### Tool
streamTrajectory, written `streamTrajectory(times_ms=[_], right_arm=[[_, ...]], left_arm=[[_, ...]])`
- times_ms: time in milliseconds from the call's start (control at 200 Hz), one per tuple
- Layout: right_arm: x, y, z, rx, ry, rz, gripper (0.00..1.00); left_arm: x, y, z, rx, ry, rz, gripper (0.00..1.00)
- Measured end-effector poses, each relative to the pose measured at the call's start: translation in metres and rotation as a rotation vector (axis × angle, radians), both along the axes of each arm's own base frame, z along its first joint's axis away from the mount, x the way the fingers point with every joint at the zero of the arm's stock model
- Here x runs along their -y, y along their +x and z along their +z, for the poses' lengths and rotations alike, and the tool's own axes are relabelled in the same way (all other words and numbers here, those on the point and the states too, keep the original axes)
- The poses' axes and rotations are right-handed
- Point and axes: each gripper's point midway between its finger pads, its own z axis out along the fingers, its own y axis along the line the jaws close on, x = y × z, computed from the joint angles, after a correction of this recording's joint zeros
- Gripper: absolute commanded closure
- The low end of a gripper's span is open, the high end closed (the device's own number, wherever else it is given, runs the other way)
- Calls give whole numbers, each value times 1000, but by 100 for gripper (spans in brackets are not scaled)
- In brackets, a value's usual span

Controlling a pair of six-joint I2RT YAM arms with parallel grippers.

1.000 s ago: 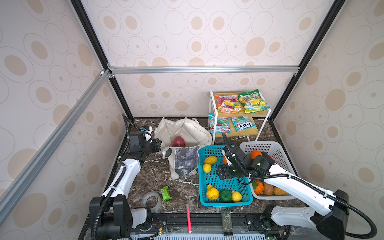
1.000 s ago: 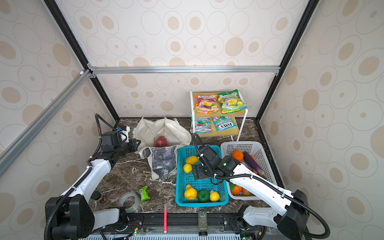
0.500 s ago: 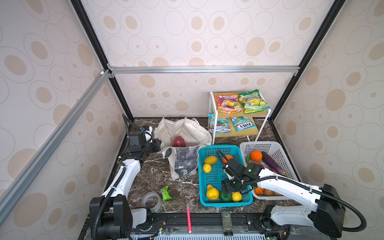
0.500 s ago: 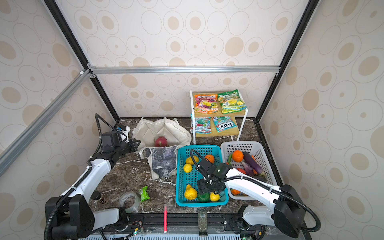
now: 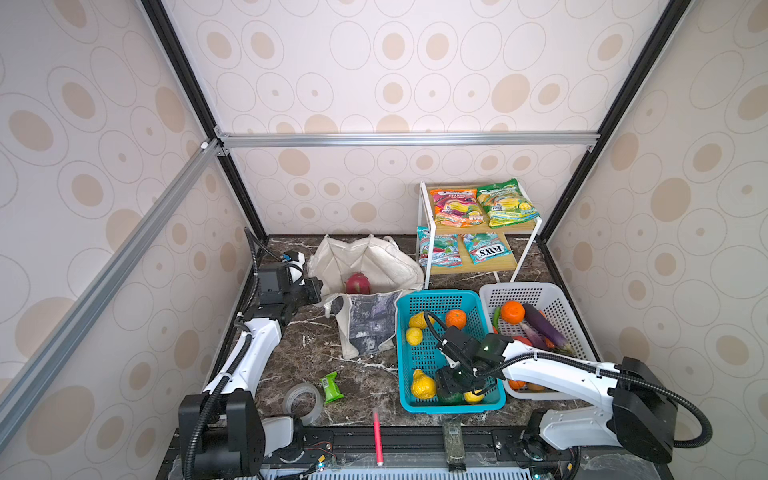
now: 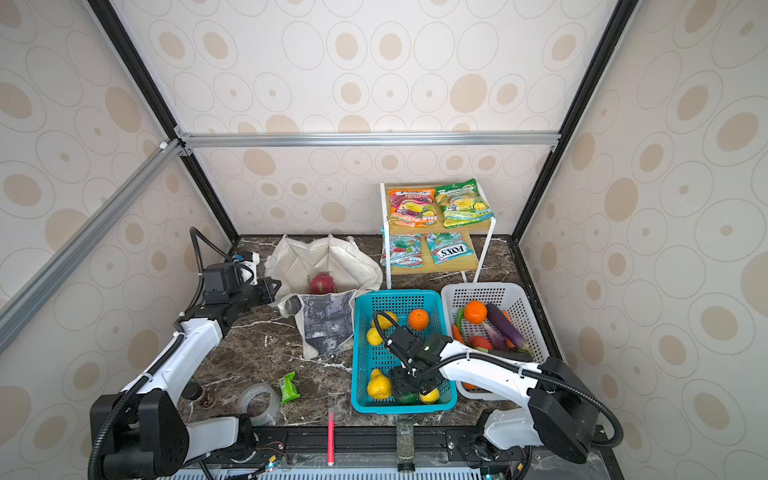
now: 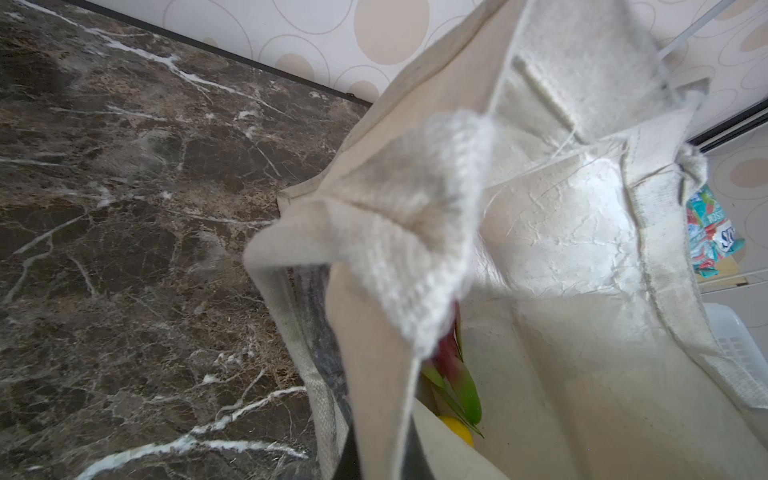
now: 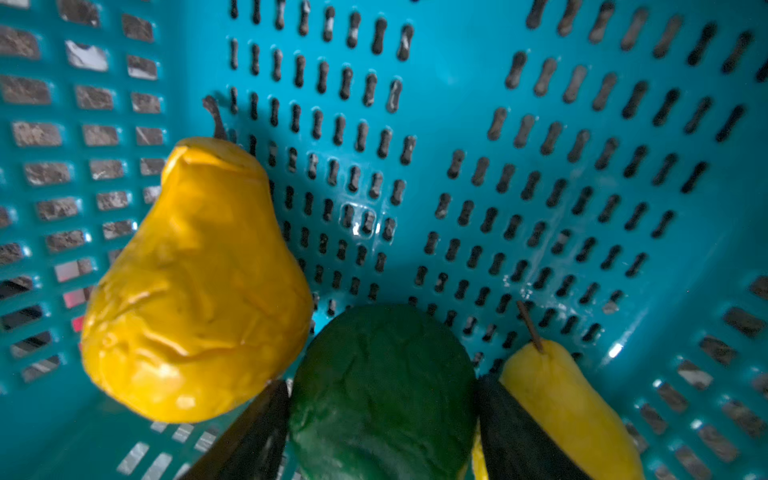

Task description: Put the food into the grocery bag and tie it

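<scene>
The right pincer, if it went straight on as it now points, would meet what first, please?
The dark green fruit, sitting between its fingers; beyond that, probably the teal basket floor.

Marble table (image 5: 307, 355) carries grocery bag (image 5: 365, 257), teal basket (image 5: 432, 294), white basket (image 5: 519, 286), rack (image 5: 478, 269), tape (image 5: 291, 404).

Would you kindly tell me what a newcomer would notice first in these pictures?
The teal basket at front right draws the eye: the right gripper is down inside it, straddling a dark green fruit. At the back left, a pink dragon fruit lies in the cream canvas tote, whose rim the left gripper pinches.
</scene>
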Motion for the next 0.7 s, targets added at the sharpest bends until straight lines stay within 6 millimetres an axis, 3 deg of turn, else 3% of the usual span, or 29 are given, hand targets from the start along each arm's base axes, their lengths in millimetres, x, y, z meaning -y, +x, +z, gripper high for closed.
streamTrajectory(times_ms=[425, 700], right_arm=[[-3, 9, -2, 30, -8, -18, 38], [14, 42, -1, 94, -71, -66, 38]], left_arm=[[0, 0, -1, -3, 0, 0, 100], [0, -1, -1, -5, 0, 0, 100]])
